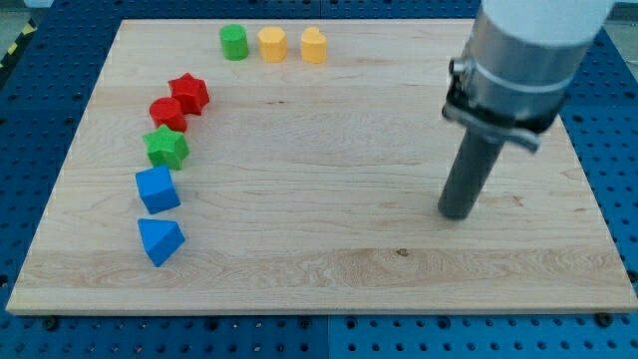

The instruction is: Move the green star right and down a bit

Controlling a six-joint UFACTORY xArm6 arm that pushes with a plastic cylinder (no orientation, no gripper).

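Green star (166,147) sits on the board's left side, in a curved chain of blocks. Nearest lies the blue triangle (159,240), then the blue cube (158,188), the star, and two red blocks beyond. My tip (456,212) is moving, well right of them all; it has no fingers, only a bare rod.

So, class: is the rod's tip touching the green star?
Apart. The camera view shows my tip on bare board far toward the view's right, with a wide stretch of wood between it and the green star on the view's left.
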